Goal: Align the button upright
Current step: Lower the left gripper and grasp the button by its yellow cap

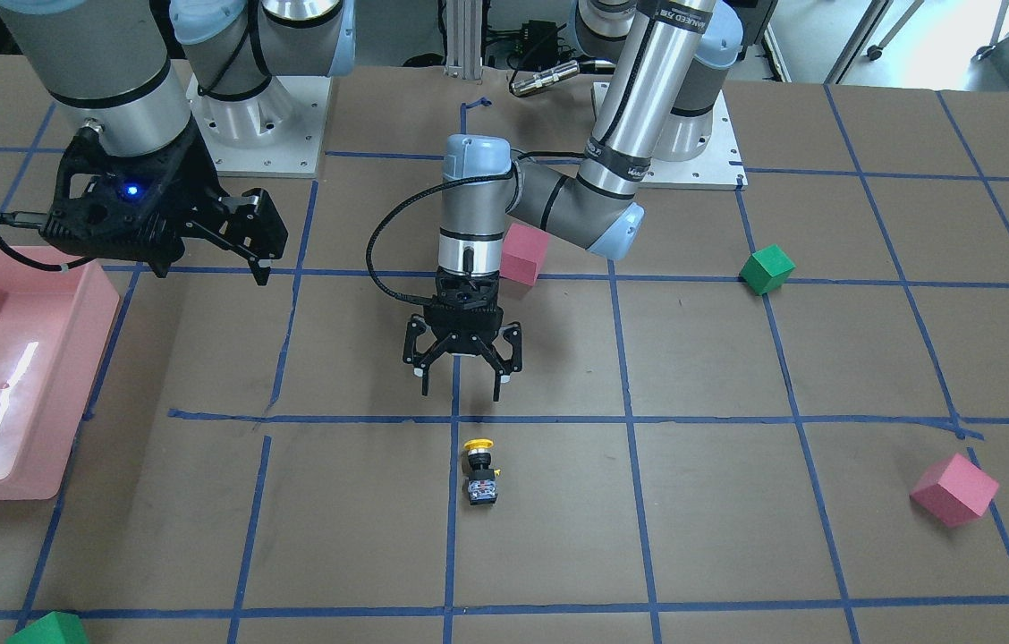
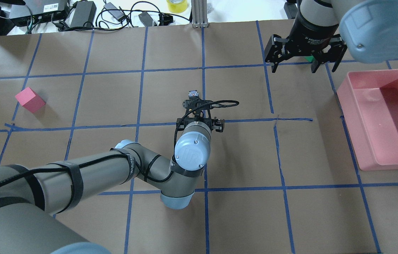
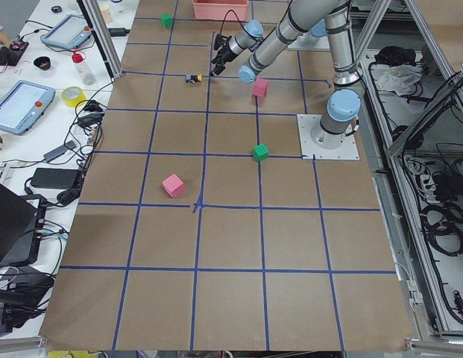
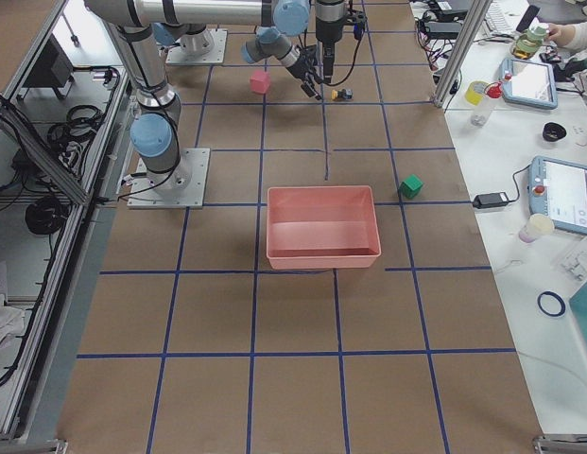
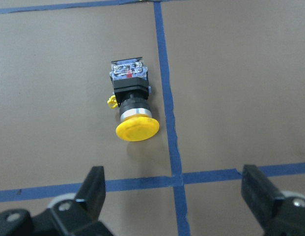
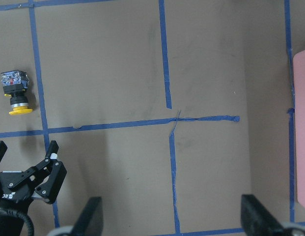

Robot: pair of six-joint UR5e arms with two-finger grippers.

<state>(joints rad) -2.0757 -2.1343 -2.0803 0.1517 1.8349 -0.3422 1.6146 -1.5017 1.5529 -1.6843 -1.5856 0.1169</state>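
The button (image 1: pixel 479 470) lies on its side on the brown table, next to a blue tape line. Its yellow cap points toward the robot and its silvery base points away. It also shows in the left wrist view (image 5: pixel 132 105) and the right wrist view (image 6: pixel 14 93). My left gripper (image 1: pixel 460 386) is open and empty. It points down above the table, just short of the button on the robot's side. My right gripper (image 1: pixel 259 255) is open and empty. It hangs high, far to the side near the pink bin.
A pink bin (image 1: pixel 80 394) stands on the table on my right side. One pink cube (image 1: pixel 524 253) sits behind the left wrist, another (image 1: pixel 954 488) is far out on my left. Green cubes (image 1: pixel 767 268) (image 1: pixel 48 629) lie apart from the button.
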